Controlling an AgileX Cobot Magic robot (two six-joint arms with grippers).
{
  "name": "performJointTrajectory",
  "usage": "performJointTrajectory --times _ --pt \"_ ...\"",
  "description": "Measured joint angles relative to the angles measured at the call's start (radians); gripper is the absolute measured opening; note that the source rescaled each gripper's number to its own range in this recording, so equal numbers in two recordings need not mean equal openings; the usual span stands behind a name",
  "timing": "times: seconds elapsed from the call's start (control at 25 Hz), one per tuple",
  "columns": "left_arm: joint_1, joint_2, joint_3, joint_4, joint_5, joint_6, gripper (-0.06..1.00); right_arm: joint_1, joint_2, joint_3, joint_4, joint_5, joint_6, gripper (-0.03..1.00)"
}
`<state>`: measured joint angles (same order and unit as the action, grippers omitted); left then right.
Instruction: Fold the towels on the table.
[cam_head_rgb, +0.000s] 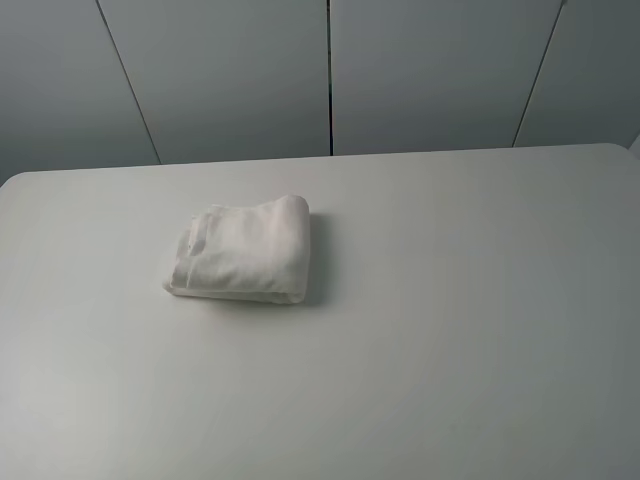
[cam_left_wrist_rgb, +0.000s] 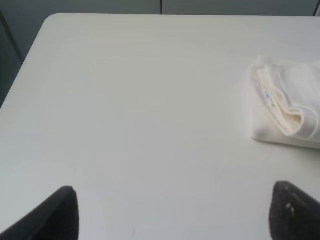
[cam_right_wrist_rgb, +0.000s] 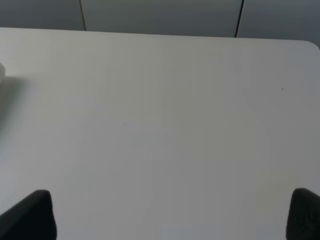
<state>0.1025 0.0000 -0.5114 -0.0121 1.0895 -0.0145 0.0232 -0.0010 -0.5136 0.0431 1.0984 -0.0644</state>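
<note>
One white towel (cam_head_rgb: 243, 249), soft, light and likely to slump unless pinched at its layered striped edge, sits folded left of centre on the pale tabletop (cam_head_rgb: 470, 300), while the left hand (cam_left_wrist_rgb: 172, 212) and right hand (cam_right_wrist_rgb: 172, 215) hover open, empty, well apart from it.

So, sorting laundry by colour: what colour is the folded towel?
White, or slightly cream; the towel shows best in the left wrist view.

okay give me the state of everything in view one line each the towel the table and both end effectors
towel: folded into a compact bundle, lying on the table, held by nothing
table: bare apart from the towel
left end effector: open, empty, apart from the towel
right end effector: open, empty, over bare tabletop
</note>
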Motion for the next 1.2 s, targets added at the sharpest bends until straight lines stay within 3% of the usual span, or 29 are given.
performJointTrajectory --times 1.2 --pt "0.0 0.0 0.0 0.012 0.0 -0.002 1.0 0.0 0.0 0.0 0.001 0.0 0.0 1.0"
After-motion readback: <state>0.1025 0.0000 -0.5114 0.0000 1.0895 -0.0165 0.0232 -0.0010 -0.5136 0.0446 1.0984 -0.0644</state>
